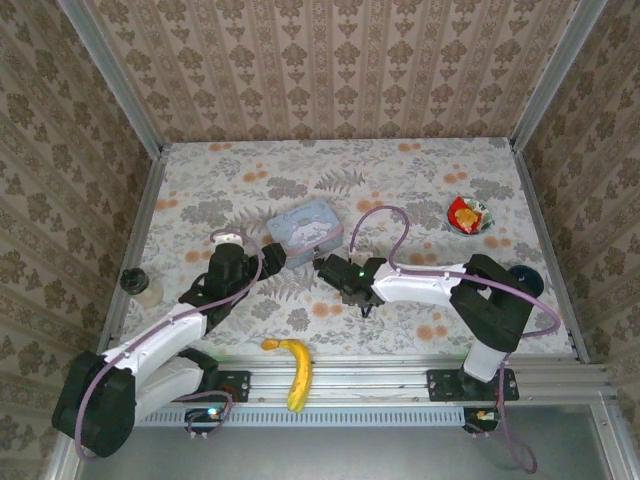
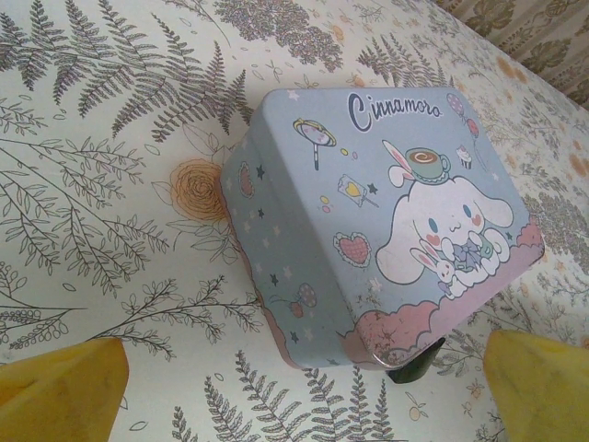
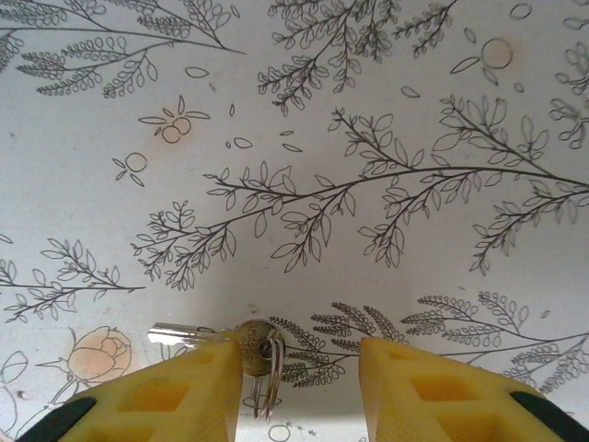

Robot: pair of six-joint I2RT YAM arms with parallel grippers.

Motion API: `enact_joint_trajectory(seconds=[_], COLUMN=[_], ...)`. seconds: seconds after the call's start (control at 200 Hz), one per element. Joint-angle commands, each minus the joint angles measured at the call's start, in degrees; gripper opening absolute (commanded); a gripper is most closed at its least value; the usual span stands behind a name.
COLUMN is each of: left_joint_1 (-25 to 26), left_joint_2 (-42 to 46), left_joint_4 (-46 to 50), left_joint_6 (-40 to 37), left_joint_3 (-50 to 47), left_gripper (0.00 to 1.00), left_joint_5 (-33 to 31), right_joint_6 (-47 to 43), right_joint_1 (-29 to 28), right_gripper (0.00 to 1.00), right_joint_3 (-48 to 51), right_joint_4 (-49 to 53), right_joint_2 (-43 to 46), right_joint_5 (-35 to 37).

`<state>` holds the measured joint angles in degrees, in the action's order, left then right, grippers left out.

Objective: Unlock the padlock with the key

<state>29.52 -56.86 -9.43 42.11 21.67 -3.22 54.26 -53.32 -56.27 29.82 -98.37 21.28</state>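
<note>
Right gripper [image 3: 296, 359] jaws stood apart, straddling the key [image 3: 250, 343], which lay flat mid-counter [image 3: 304, 83]. Left gripper [image 2: 304, 396] jaws were wide apart, facing the Cinnamoroll tin [image 2: 368, 212]. The black padlock [image 2: 414, 370] touched the tin's corner.

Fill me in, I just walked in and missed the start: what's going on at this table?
The right pincer sits low over the key, which lies flat on the tablecloth between its open fingers, not yet gripped. The left pincer, wide open, is aimed at the pale blue tin. A small dark thing, probably the padlock, peeks out from under one corner of the tin.
</note>
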Motion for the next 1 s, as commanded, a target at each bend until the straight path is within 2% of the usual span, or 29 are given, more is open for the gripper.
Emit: enact_joint_trajectory(seconds=[0.0,0.175,0.305,0.44,0.78,0.995], left_joint_1=[-0.34,-0.34,-0.34,-0.34,-0.43,-0.32], left_joint_2=[0.96,0.96,1.05,1.64,4.06,5.63], left_joint_4=[-0.75,-0.67,-0.4,1.21,6.63,6.02], left_joint_6=[0.95,0.95,0.95,0.05,-4.26,-7.13], left_joint_3=[-0.84,-0.84,-0.69,0.4,3.97,5.2], left_gripper=[1.0,1.0,1.0,1.0,1.0,0.97], left_joint_5=[0.41,0.41,0.4,0.89,6.1,15.19], right_joint_6=[1.68,1.51,1.03,0.04,-1.66,-3.4], right_joint_1=[0.57,0.94,1.02,1.11,3.99,4.59], right_gripper=[0.38,0.27,0.12,0.01,0.0,0.0], right_joint_3=[1.46,2.24,2.58,3.42,10.21,13.12], right_joint_4=[-3.27,-5.06,-5.87,-6.37,-15.44,-20.39], right_joint_2=[-0.68,-1.92,-1.77,0.93,12.58,20.63], right_joint_5=[-1.52,-2.8,-3.33,-3.4,-10.64,-12.4])
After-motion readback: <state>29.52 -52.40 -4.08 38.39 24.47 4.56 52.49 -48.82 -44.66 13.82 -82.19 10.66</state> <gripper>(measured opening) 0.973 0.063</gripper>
